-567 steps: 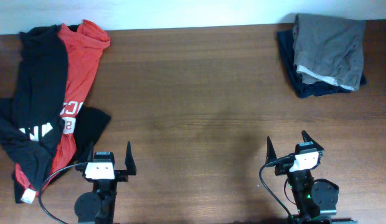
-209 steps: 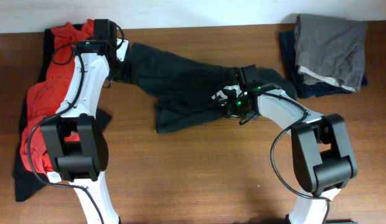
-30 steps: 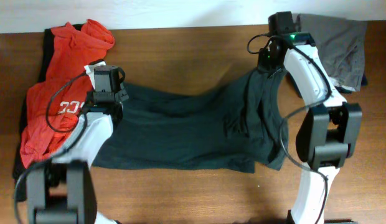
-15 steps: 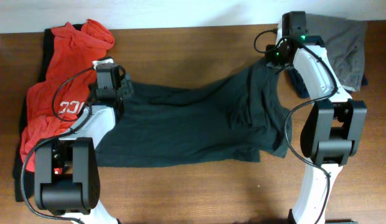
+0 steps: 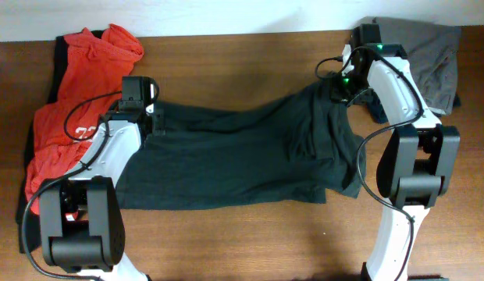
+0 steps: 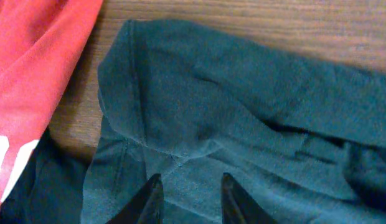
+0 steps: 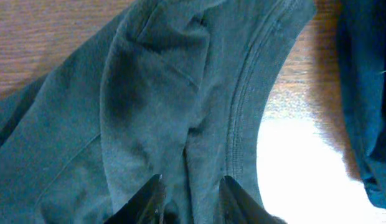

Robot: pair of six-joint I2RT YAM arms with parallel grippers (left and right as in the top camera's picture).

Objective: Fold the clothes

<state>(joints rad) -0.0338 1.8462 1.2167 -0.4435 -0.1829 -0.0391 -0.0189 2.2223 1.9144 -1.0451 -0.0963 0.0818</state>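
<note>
A dark charcoal T-shirt (image 5: 234, 156) lies spread across the middle of the table, its lettering not showing. My left gripper (image 5: 154, 119) hovers over its upper left corner, beside the red T-shirt (image 5: 78, 101). In the left wrist view the left gripper (image 6: 190, 186) is partly open, with flat dark cloth (image 6: 243, 112) under it and red cloth (image 6: 37, 56) to the left. My right gripper (image 5: 341, 87) sits at the shirt's upper right corner. In the right wrist view the right gripper (image 7: 190, 186) is partly open, its fingers either side of a fold of the dark shirt (image 7: 149, 106).
A folded pile of grey and dark blue garments (image 5: 418, 47) lies at the back right, close to the right arm; its blue edge (image 7: 367, 93) shows in the right wrist view. A black garment (image 5: 27, 211) pokes out under the red shirt. Bare wooden table (image 5: 226, 62) lies behind and in front.
Both grippers have partly closed over the dark shirt. Its raised right corner has dropped onto the table. The left gripper has moved well toward the back and down, and so has the right one.
</note>
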